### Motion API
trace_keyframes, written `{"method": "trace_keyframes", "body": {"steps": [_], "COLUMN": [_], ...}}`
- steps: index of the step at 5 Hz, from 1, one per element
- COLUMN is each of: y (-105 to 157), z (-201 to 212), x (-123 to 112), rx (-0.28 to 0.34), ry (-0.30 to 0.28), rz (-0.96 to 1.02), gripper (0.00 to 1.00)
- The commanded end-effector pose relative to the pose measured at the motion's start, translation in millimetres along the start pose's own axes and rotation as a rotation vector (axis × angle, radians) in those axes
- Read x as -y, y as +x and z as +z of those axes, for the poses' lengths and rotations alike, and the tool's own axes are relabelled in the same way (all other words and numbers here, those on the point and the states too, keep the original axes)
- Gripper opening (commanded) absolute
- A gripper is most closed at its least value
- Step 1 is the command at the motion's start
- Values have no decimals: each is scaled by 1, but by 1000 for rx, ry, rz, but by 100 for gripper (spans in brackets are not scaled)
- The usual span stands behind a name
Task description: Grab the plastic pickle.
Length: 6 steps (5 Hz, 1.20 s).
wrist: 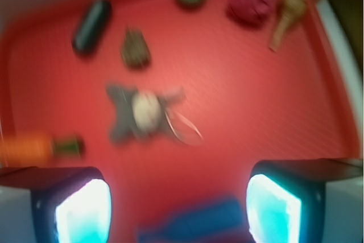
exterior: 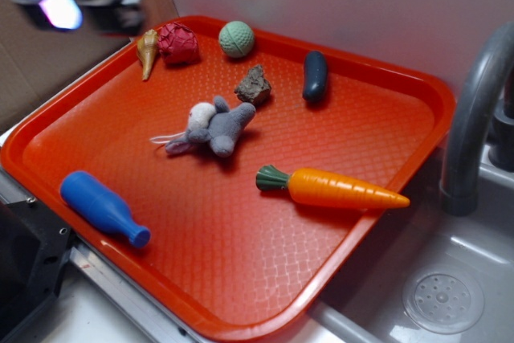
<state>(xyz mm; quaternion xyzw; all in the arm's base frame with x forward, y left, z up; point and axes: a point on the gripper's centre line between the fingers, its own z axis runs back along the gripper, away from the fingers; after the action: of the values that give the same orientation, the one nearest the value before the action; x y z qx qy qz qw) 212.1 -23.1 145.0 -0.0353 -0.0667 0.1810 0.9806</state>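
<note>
The approach has barely begun: the gripper (wrist: 179,197), fingers spread wide and empty, hangs high over the orange tray (exterior: 201,271). The plastic pickle (exterior: 315,76) lies just beside the rock-like lump (exterior: 254,85) (wrist view blurred, so seemingly untouched); next comes travel over it, then descent.

Plastic pickle on the far part of the tray

The plastic pickle (exterior: 315,76) (wrist: 91,25) is a small, smooth, dark blue-green oblong with rounded ends and a glossy skin. It lies flat on the red tray (exterior: 241,279), near the far rim and right of centre, its long axis running roughly near to far. It touches nothing else, with bare tray all round.
</note>
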Motion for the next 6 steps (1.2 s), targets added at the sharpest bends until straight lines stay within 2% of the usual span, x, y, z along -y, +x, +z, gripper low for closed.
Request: {"method": "trace_keyframes", "body": {"steps": [1, 2, 3, 4, 5, 6], "y": [55, 64, 74, 87, 100, 106], "z": [-60, -65, -74, -69, -74, -89], "x": [64, 88, 104, 106, 108, 95], "rx": [12, 63, 113, 136, 174, 175], "ry": [-204, -188, -137, -151, -127, -123], "rz": [-114, -154, -158, -123, -128, -169], "gripper": [100, 100, 100, 100, 100, 100]}}
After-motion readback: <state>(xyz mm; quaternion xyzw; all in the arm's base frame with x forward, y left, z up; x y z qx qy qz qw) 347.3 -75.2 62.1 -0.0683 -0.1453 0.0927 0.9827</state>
